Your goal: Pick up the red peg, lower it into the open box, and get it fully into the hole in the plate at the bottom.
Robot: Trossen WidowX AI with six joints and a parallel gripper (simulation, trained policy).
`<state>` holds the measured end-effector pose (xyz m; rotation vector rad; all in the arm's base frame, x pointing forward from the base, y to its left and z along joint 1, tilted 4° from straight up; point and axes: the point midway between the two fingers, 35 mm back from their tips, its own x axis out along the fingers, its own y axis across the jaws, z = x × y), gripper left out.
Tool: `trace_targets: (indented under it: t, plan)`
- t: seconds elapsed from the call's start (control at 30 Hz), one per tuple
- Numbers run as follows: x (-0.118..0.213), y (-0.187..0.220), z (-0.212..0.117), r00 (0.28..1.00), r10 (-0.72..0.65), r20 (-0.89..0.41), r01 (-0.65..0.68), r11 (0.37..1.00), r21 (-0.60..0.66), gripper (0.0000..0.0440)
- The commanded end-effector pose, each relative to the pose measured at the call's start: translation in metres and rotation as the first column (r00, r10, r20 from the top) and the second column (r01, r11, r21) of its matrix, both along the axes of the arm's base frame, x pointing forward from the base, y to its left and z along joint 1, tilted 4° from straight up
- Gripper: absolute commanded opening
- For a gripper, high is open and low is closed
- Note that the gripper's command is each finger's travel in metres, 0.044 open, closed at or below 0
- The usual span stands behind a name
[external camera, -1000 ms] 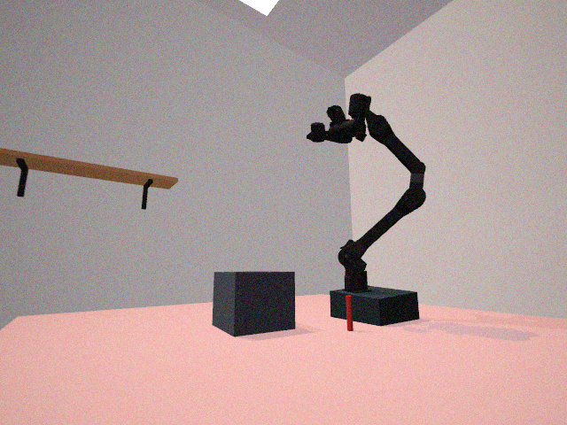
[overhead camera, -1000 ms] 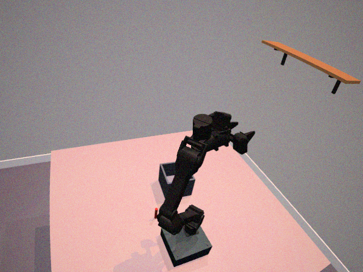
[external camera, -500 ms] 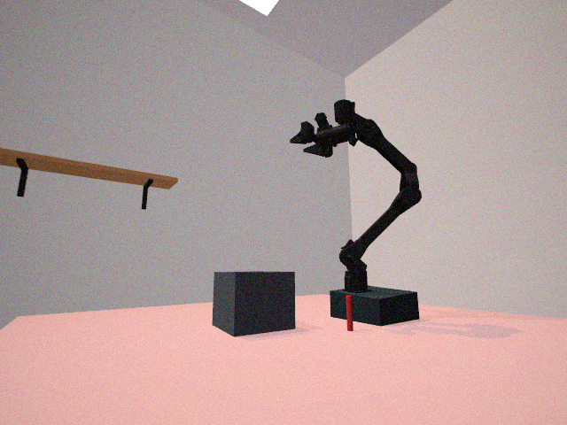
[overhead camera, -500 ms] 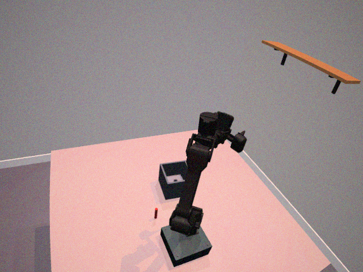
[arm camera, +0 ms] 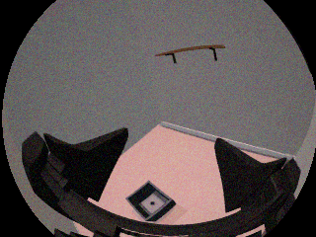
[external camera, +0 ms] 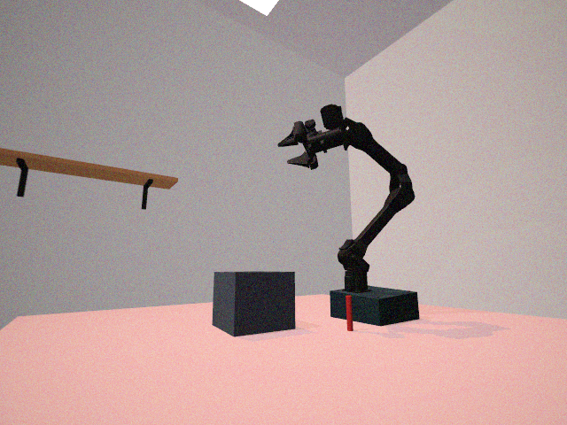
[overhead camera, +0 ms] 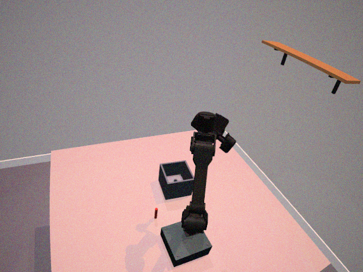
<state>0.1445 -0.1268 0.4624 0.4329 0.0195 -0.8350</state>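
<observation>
Grey walls around a pink table. On it, upright and well apart from the open box, the red peg. High above, the gripper, fingers spread wide, nothing between them, aimed outward rather than down at the peg. Likely trouble: a toppled peg, from a low or sideways approach with a fingertip off line. Perhaps also a crooked grip, from closing while tilted. Later, a knock on the box rim, from too low a carry. Last, a jam or a miss at the small dark hole in the pale plate, from any lean in the peg or an early release

The arm has swung across, its pincer dipping lower, fingers now spread one above the other.
</observation>
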Motion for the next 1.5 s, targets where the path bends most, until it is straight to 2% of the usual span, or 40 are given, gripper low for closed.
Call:
trace_targets:
  t: [0.0,0.37,0.77,1.1,1.47]
  plan:
    - [0.018,0.009,-0.015,0.998,0.065,0.016,-0.066,0.994,0.092,0.044]
    - [0.053,0.041,-0.05,0.978,0.196,0.069,-0.208,0.921,0.331,0.044]
    - [0.08,0.085,-0.091,0.954,0.287,0.088,-0.283,0.765,0.579,0.044]
    - [0.09,0.125,-0.127,0.941,0.334,0.06,-0.262,0.6,0.756,0.044]
    - [0.09,0.171,-0.168,0.928,0.371,-0.026,-0.144,0.424,0.894,0.044]
